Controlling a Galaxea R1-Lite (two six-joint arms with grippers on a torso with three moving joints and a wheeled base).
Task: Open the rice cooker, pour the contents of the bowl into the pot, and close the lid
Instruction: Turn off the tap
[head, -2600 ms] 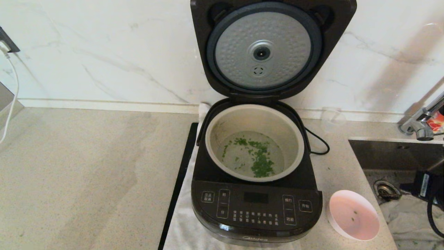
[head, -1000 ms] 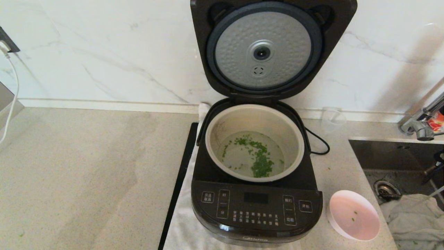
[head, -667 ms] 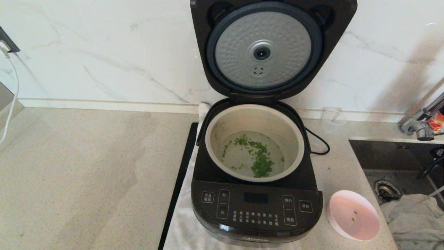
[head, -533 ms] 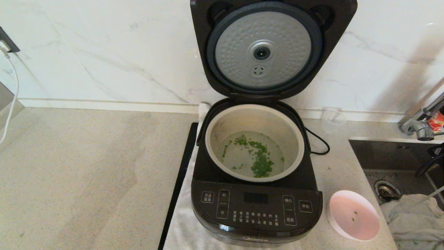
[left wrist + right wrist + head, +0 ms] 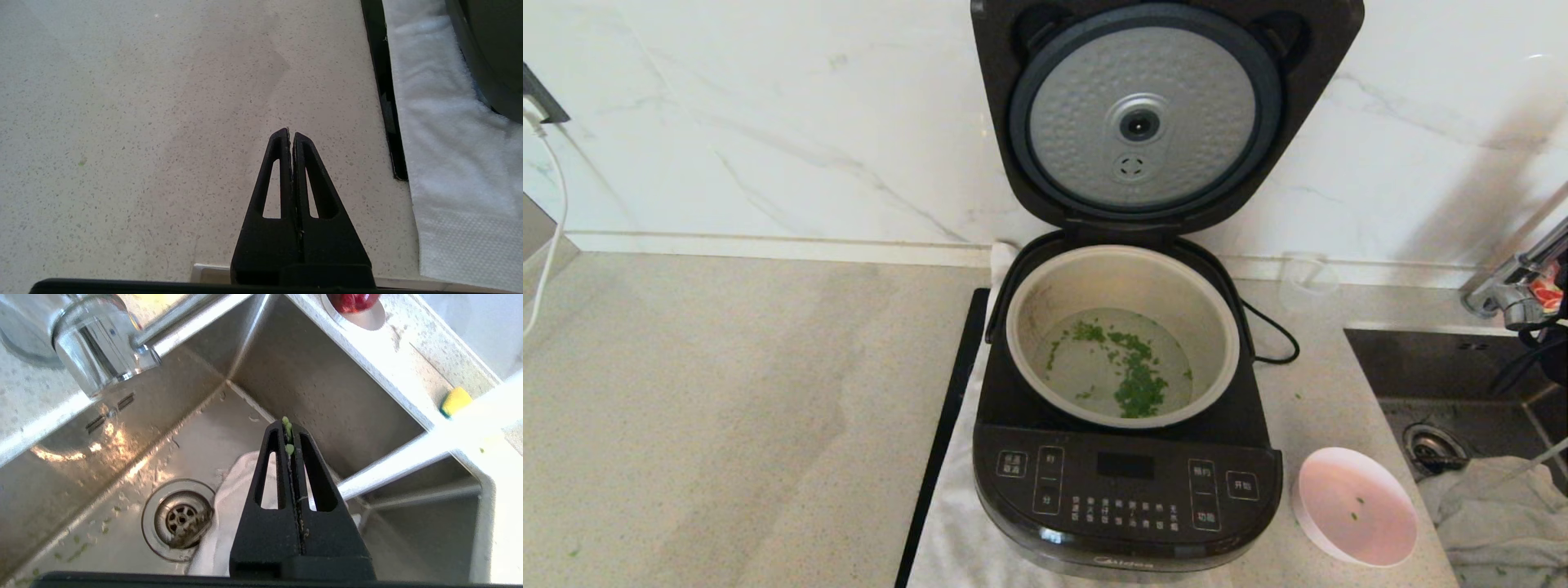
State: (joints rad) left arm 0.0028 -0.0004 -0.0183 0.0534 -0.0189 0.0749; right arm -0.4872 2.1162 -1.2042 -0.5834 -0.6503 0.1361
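1. Two of the three steps are judged done: the lid point(image 5: 1143, 114) stands upright at 12 o'clock of the pot point(image 5: 1123, 269), and the green bits point(image 5: 1131, 376) float in clear liquid inside it.
2. Rice cooker point(image 5: 1127, 490) is seen on a white towel point(image 5: 956, 539) at mid-counter; the bowl point(image 5: 1356, 506), nearly emptied, is set at 4 o'clock of it, just beside the base.
3. Right gripper point(image 5: 291, 428) is held over the steel sink point(image 5: 286, 367), at 3 o'clock of the cooker, fingers pressed together on nothing but a few stuck green flecks.
4. Left gripper point(image 5: 291, 132) is parked over bare counter point(image 5: 122, 122) at 9 o'clock, fingers together.
5. Closing is judged the step in hand: the lid's top edge should be reached from behind and pushed forward and down until latched, with the bowl left undisturbed.
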